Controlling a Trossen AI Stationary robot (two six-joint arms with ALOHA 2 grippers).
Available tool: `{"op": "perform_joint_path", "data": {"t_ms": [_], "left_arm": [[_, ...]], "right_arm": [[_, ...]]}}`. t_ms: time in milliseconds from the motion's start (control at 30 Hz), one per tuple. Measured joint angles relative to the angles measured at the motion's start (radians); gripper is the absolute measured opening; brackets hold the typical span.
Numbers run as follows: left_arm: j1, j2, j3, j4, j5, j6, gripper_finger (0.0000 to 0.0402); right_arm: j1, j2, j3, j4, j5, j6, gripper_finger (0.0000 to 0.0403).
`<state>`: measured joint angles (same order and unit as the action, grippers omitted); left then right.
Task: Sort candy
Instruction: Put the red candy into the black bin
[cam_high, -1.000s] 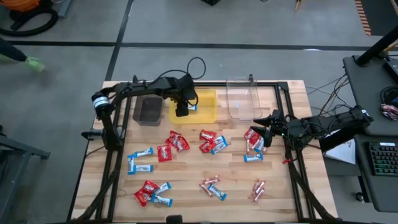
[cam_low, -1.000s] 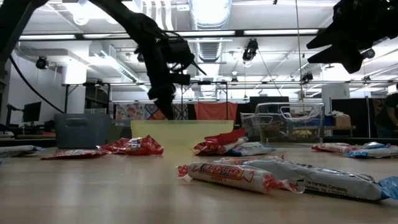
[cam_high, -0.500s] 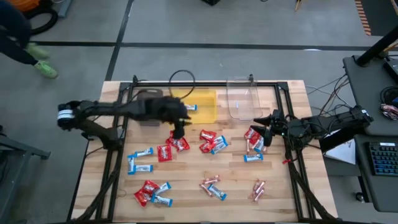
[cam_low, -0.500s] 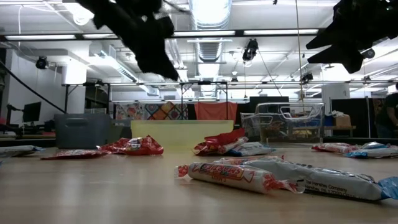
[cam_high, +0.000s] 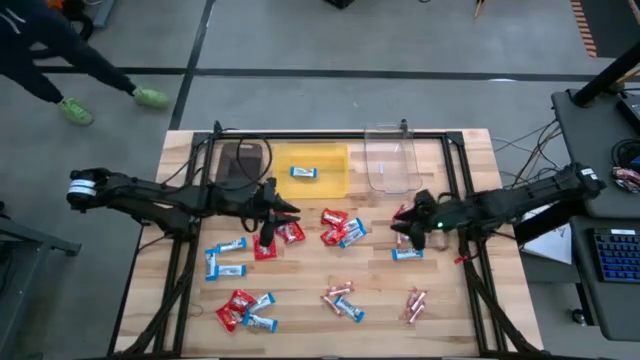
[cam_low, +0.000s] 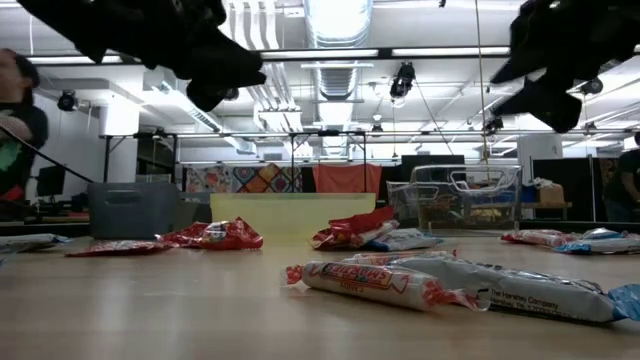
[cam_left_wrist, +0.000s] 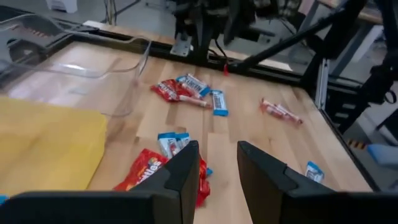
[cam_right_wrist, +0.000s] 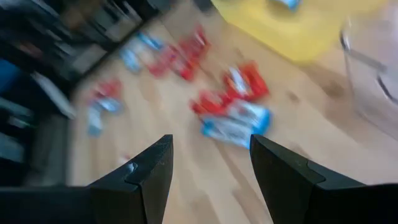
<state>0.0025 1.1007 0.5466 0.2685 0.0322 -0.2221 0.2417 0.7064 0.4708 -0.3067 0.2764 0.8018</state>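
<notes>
High view: the wooden surface (cam_high: 300, 300) carries three bins along its far edge: a brown bin (cam_high: 240, 165), a yellow bin (cam_high: 318, 170) holding one blue-and-white bar (cam_high: 303, 172), and a clear bin (cam_high: 392, 165). The rest of the candy lies loose on the surface: red packets (cam_high: 288, 232) and blue-and-white bars near the middle, a mixed cluster (cam_high: 340, 228) just right of them, three bars (cam_high: 225, 255) toward the left, a red-and-blue group (cam_high: 243, 310) at the near left, and pink sticks (cam_high: 338, 292) and (cam_high: 415, 303) at the near right. The left gripper (cam_high: 268, 228) hangs over the red packets near the middle. The right gripper (cam_high: 408, 228) is above a small cluster of candy at the right. A person's legs (cam_high: 70, 65) show on the floor beyond the surface.

Low view: both arms appear as dark shapes overhead, clear of the surface. Wrapped bars (cam_low: 400, 280) lie in the foreground; the yellow bin stands behind them.

Left wrist view: the left fingers (cam_left_wrist: 186, 177) stand partly apart with nothing between them, above a red packet (cam_left_wrist: 146, 168) and blue-and-white bars.

Right wrist view: the right fingers (cam_right_wrist: 152, 168) are about half open and empty, above a red-and-blue cluster (cam_right_wrist: 236, 106); the picture is smeared.
</notes>
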Motion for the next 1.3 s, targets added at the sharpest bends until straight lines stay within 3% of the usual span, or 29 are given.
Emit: {"op": "perform_joint_path", "data": {"t_ms": [133,300,500,800,900,1100,1300], "left_arm": [[-0.002,0.002,-0.019,-0.001,0.0,-0.007,0.0093],[-0.007,0.029,-0.02,0.037,0.001,-0.008,0.0093],[-0.052,0.177,-0.02,0.244,0.005,0.008,0.0108],[-0.131,0.483,0.002,0.545,0.001,0.057,0.0182],[-0.148,0.586,0.043,0.574,-0.059,0.061,0.0195],[-0.152,0.752,0.127,0.574,-0.149,0.059,0.0188],[-0.151,0.845,0.178,0.572,-0.161,0.033,0.0169]], "right_arm": [[0.0,0.131,0.091,-0.153,-0.016,-0.03,0.0203],[0.01,0.282,0.172,-0.205,-0.03,-0.232,0.0203],[0.019,0.377,0.238,-0.214,-0.046,-0.319,0.0203],[0.023,0.393,0.252,-0.212,-0.041,-0.331,0.0203],[0.023,0.388,0.25,-0.212,-0.041,-0.331,0.0203],[0.024,0.387,0.25,-0.213,-0.042,-0.333,0.0203],[0.027,0.387,0.248,-0.213,-0.043,-0.335,0.0203]]}}
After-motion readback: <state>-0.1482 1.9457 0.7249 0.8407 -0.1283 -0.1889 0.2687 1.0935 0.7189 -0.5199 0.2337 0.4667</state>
